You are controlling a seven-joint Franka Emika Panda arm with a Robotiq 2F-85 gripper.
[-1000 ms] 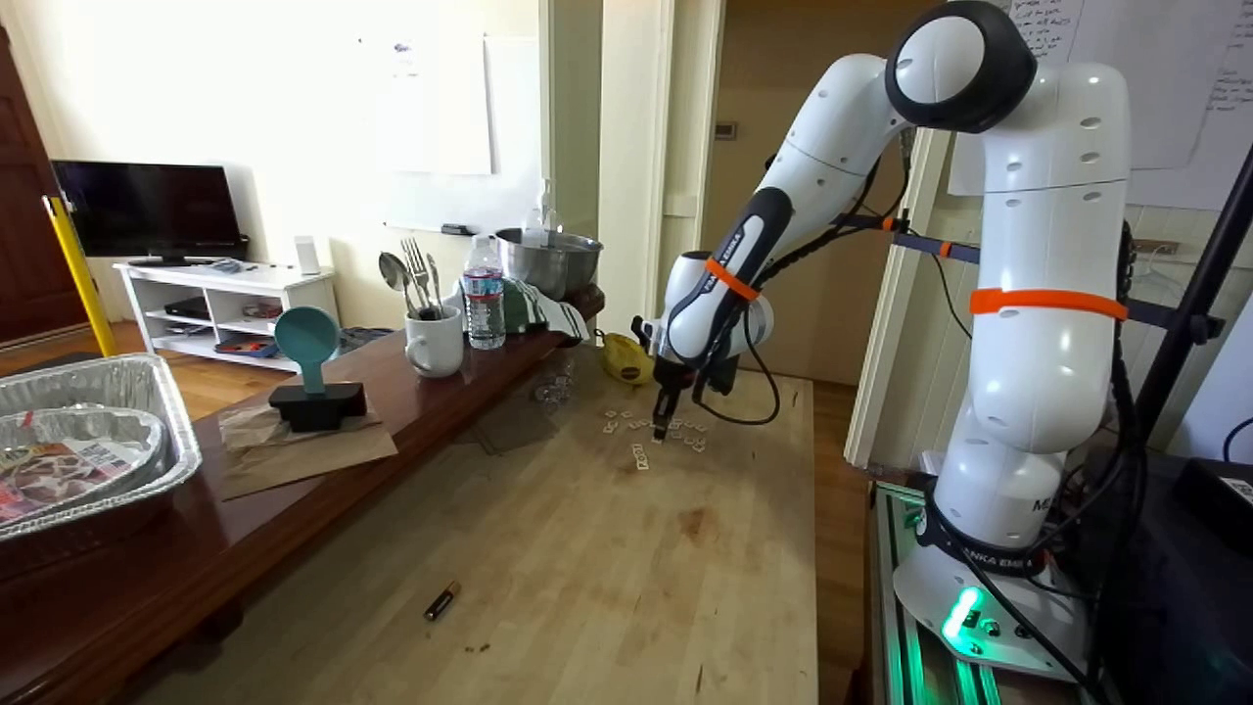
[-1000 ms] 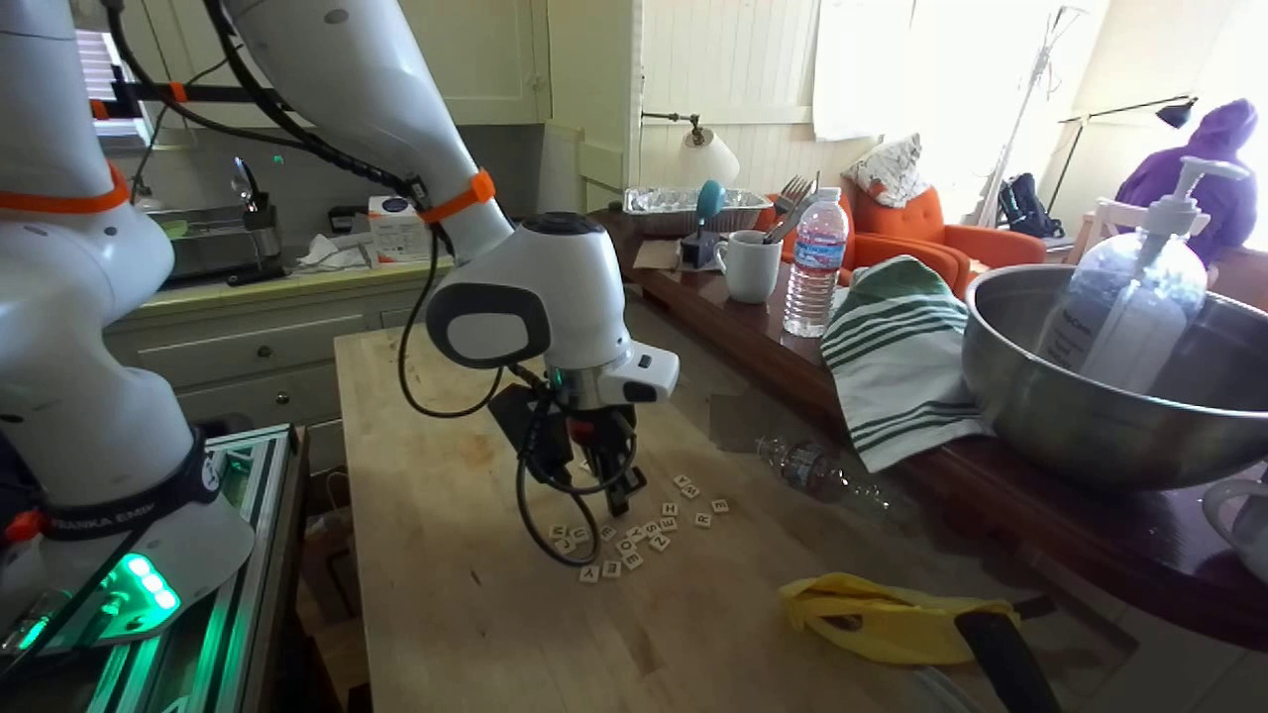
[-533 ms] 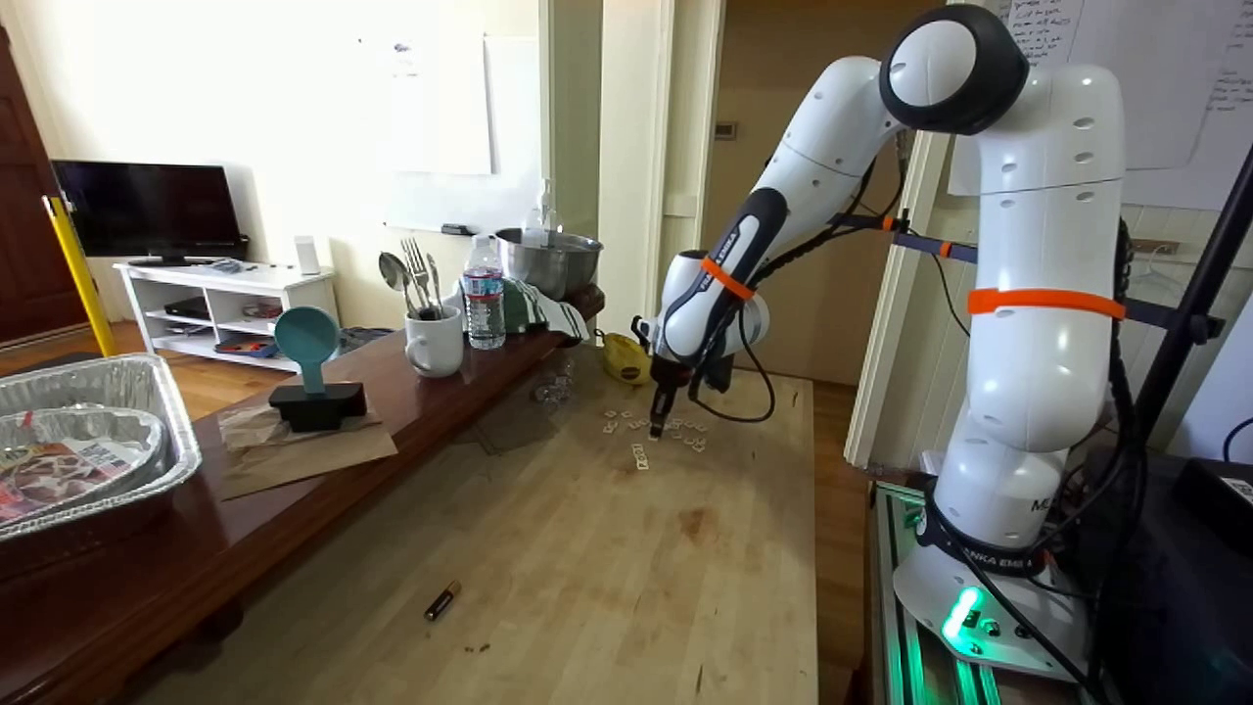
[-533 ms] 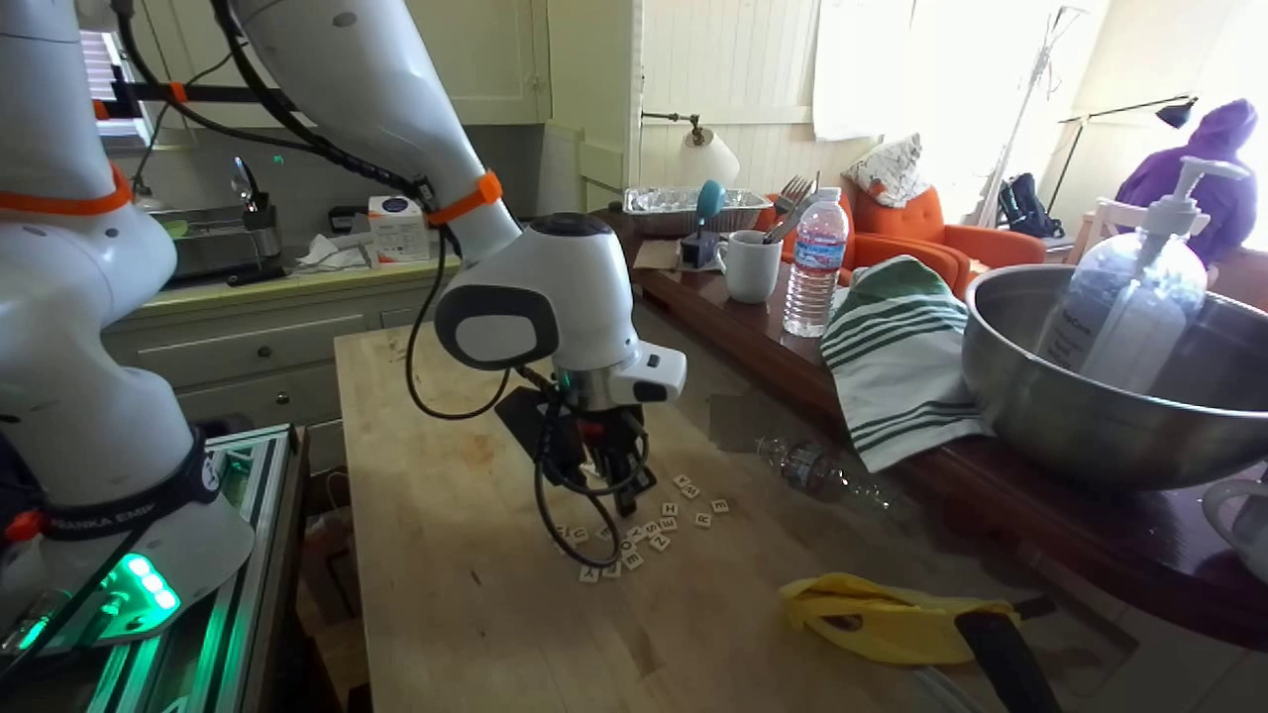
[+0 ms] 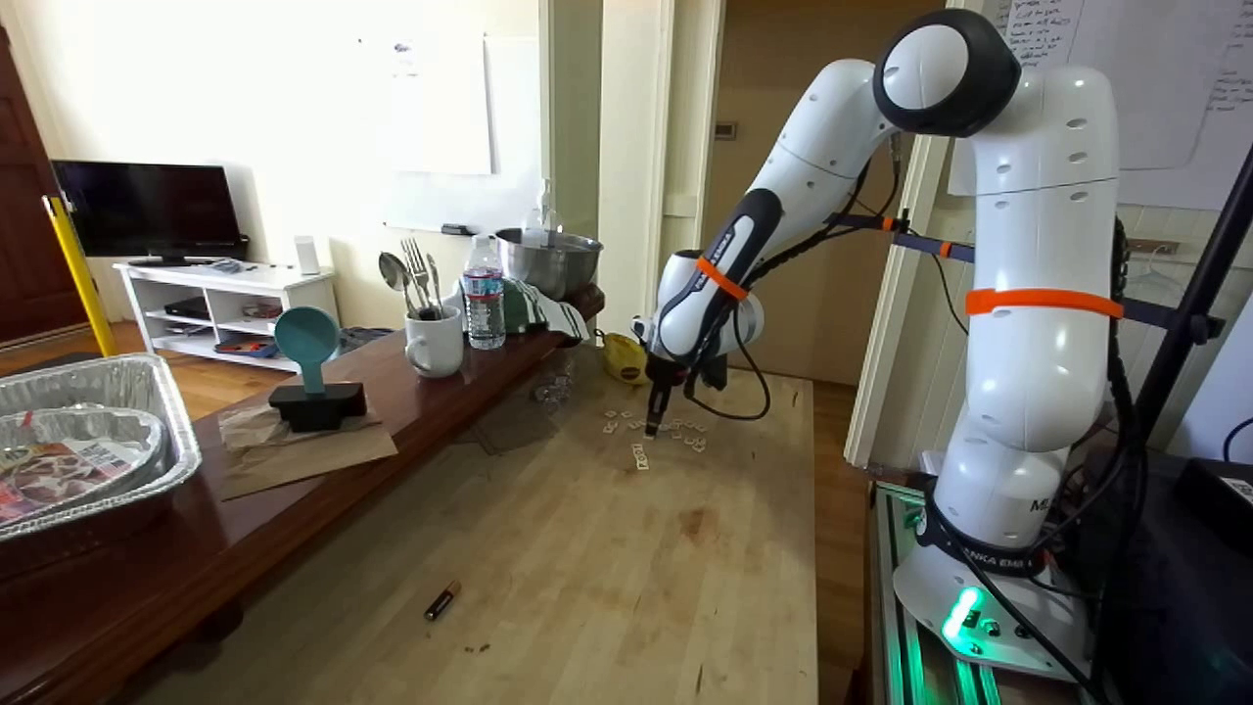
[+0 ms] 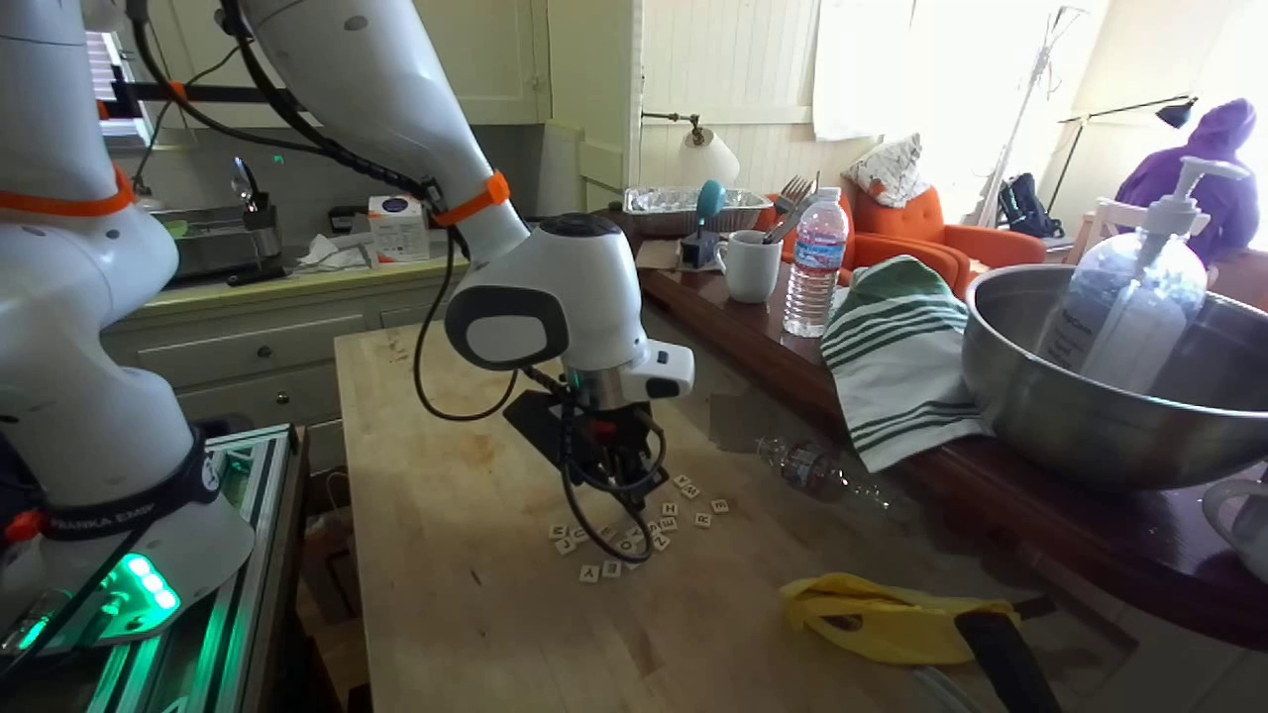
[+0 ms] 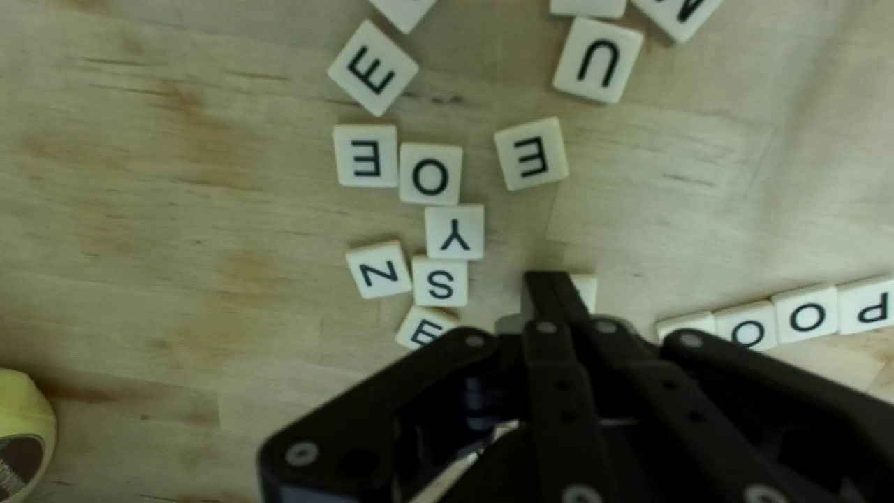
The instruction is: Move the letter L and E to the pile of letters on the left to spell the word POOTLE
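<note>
1. We saw the end effector (image 7: 552,281) low over the bench (image 7: 174,293), its two fingers pressed together; we could not tell whether the tips touched the wood.
2. Just beside those tips we found a mostly covered tile (image 7: 585,290). Its letter was hidden, so we could not tell whether it was the L.
3. To the left in the wrist view, we read a crooked chain leading away: a partly covered E tile (image 7: 419,328), an S tile (image 7: 440,281) with an N tile (image 7: 379,270) beside it, then a Y tile (image 7: 455,232), an O tile (image 7: 431,173) and a second E tile (image 7: 365,156).
4. To the right there, we saw a row of four tiles (image 7: 809,314): one with its letter hidden, then O, O and P, upside down to that camera.
5. Farther up lay a loose E tile (image 7: 532,154), a U tile (image 7: 598,61) and one more E tile (image 7: 374,68).
6. Apart from the tiles, in both exterior views, we saw a yellow object (image 6: 872,619) on the bench; in an exterior view, a battery (image 5: 441,600) lay there too.
7. On a dark ledge (image 5: 235,534) alongside, we saw a white mug (image 5: 436,343) of cutlery (image 5: 393,271), a water bottle (image 5: 484,294) and a steel bowl (image 5: 568,264).
8. Farthest off, we saw a television (image 5: 147,211) on a white stand (image 5: 313,299).
</note>
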